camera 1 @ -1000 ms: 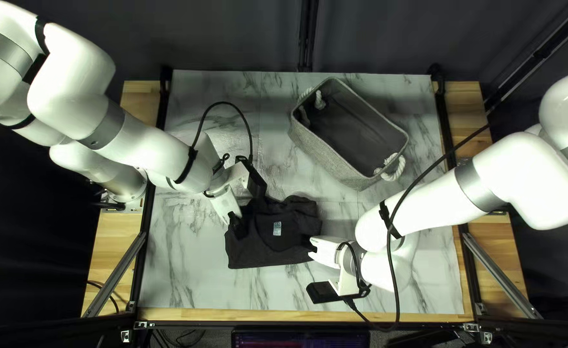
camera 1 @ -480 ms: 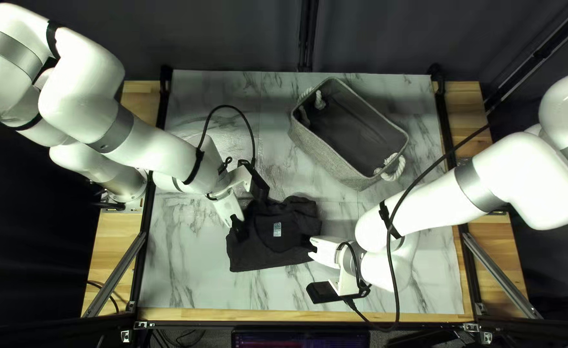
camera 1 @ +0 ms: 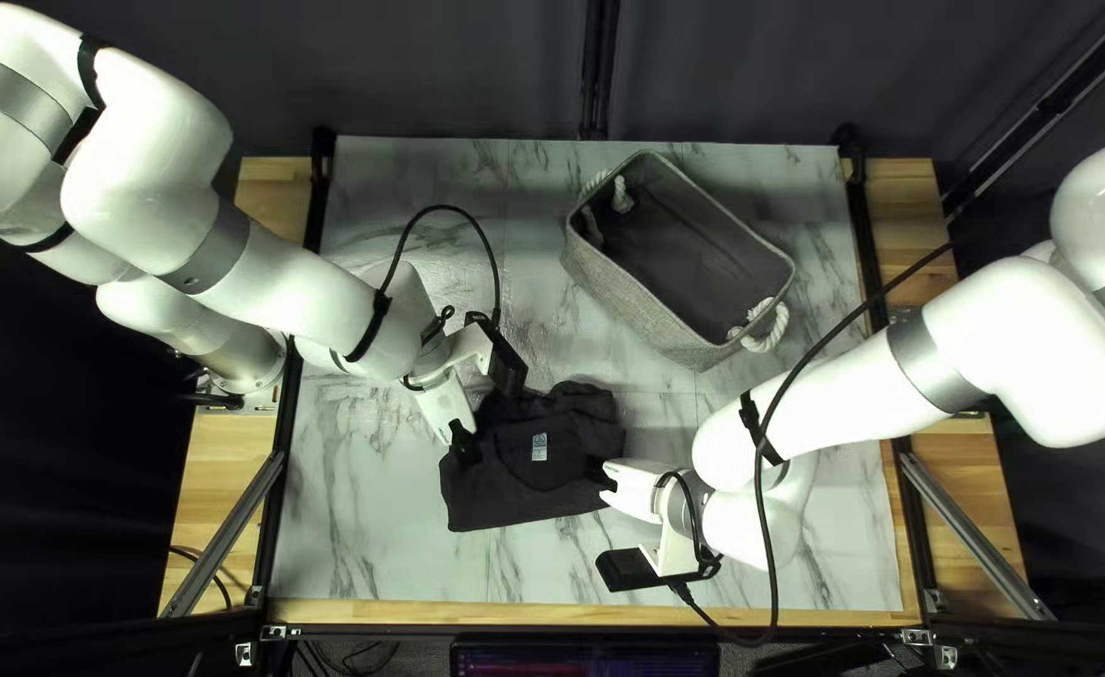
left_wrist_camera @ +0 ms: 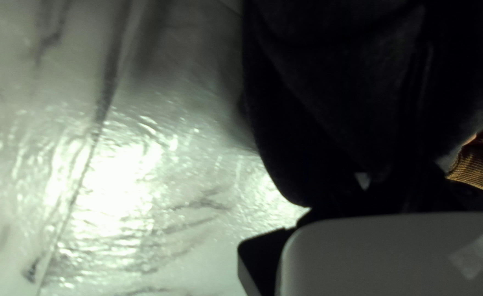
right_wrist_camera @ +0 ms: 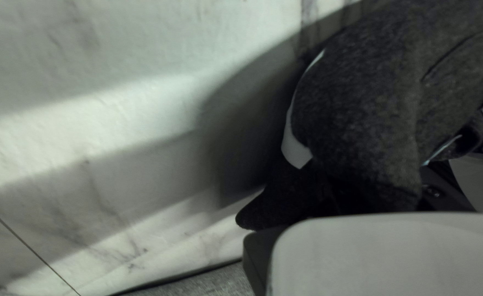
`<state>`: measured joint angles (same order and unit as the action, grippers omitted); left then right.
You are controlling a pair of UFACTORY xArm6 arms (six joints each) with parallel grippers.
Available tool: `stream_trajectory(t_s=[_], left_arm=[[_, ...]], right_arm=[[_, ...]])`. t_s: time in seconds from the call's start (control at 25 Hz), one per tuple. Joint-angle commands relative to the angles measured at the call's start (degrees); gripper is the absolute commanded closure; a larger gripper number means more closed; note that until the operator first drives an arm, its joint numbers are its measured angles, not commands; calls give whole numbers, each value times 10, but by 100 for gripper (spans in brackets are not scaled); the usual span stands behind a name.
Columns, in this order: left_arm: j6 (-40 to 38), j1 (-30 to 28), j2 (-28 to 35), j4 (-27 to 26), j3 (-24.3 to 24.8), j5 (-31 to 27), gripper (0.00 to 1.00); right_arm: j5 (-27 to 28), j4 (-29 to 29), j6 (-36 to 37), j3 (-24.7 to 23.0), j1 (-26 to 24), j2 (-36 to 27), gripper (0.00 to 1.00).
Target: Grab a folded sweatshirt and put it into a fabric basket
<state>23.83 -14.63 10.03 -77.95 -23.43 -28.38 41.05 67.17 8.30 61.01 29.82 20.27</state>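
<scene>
Looming in both wrist views, the sweatshirt [camera 1: 511, 497] shows its label [camera 1: 539, 445] from above.

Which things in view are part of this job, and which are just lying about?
Part of the job:
- dark folded sweatshirt
- grey fabric basket, with white rope handles

Just there:
- screen beyond the table's near edge
- dark curtain behind the table

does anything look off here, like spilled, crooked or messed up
I see no spill or damage. The fabric basket looks askew: it stands at a slant to the edges of the table. The dark sweatshirt looks bunched along its far side, though its near edge is fairly straight.
</scene>
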Motion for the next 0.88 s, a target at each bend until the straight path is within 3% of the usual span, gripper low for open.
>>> stream_trajectory(t_s=[0.04,0.36,0.52,0.88], left_arm=[[-31,19,26,37,5,-21,100],[-88,136,97,172,10,-122,100],[-85,198,104,221,-8,-175,100],[-113,314,41,337,-153,-304,100]], right_arm=[[14,-17,22,9,4,-5,100],[33,-16,32,-3,6,-40,100],[29,11,-10,-44,3,-83,100],[32,32,-16,-128,-19,-186,100]])
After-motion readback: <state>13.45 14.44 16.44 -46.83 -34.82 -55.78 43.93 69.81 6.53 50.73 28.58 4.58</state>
